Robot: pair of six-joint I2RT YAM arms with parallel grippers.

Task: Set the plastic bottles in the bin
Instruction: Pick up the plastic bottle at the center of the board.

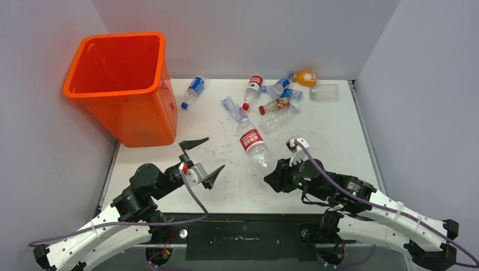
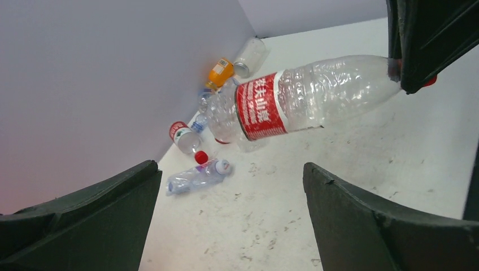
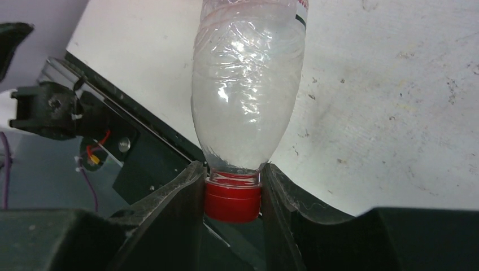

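Observation:
My right gripper (image 3: 233,182) is shut on the red cap (image 3: 233,200) of a clear plastic bottle with a red label (image 1: 252,144), gripping the neck from both sides. The bottle's body (image 3: 245,96) points away from the gripper, roughly level and well above the white table. My left gripper (image 1: 206,158) is open and empty, left of that bottle, which shows ahead of it (image 2: 294,99). The orange bin (image 1: 113,90) stands at the far left corner, past the left gripper. Several more plastic bottles (image 1: 277,96) lie in a cluster at the back of the table.
A blue-labelled bottle (image 1: 194,90) lies alone beside the bin. An orange bottle (image 1: 305,78) and a clear jar-like bottle (image 1: 323,92) lie against the back wall. Grey walls close in the table on three sides. A small crushed bottle (image 2: 195,176) lies ahead of the left fingers.

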